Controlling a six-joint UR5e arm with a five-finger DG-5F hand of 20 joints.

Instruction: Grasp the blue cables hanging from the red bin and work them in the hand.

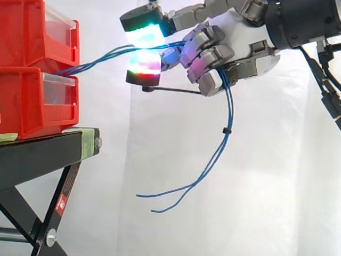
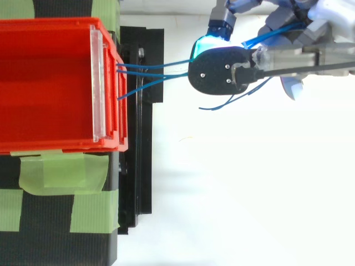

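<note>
Hand (image 1: pixel 234 40) curled on blue cables (image 1: pixel 230 112), mid-run hidden betw. fingers (image 1: pixel 205 56).

You've got a black metal stand (image 1: pixel 37 154) on slanted legs carrying it all, its top flat and level. Sitting directly on it, there's a red plastic bin (image 1: pixel 29 106) with a clear front panel (image 1: pixel 57 88), its front close to the stand's end. A second red plastic bin (image 1: pixel 24 32) is stacked on that one. From above, you see strips of pale green tape (image 2: pixel 61 176) lying across the stand's top, right against the bin's side wall.
</note>
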